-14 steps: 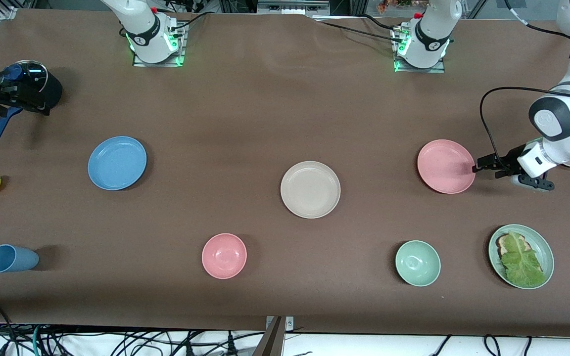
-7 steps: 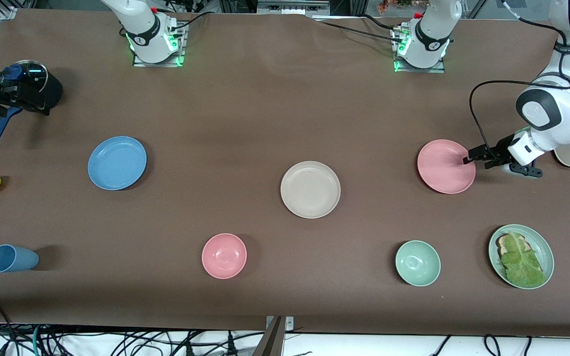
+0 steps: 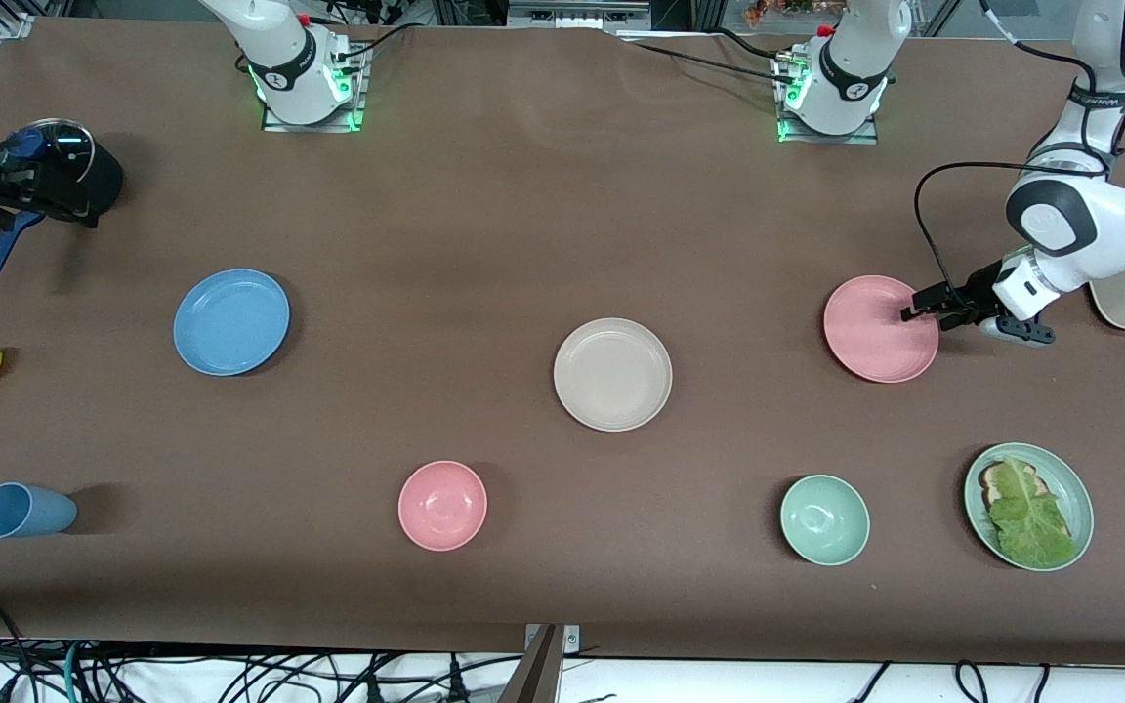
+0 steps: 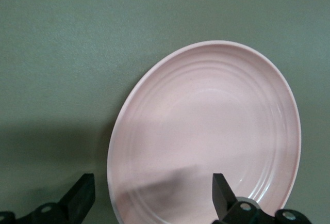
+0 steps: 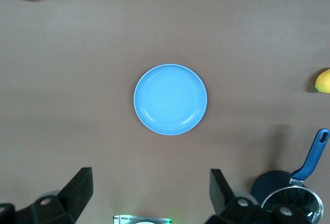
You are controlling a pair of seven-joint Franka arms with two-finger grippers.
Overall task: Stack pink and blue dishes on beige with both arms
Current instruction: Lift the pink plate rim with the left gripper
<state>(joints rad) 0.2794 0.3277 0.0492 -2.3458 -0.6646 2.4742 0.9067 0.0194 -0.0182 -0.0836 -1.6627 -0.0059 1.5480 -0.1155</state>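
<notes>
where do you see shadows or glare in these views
Left wrist view: a shadow crosses the pink plate near the open left gripper. Front view: green glow at both arm bases, soft shadow beside the blue cup. Right wrist view: even light on the blue plate, no glare.

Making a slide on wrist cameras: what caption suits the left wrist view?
Left end effector, fingers open, straddling the rim of the flat pink matte plate on the brown table.

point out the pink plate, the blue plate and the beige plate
pink plate (image 3: 875, 332), front view, bare centre of the plate
blue plate (image 3: 230, 322), front view, middle of its flat base
beige plate (image 3: 612, 374), front view, middle of its flat base
</notes>
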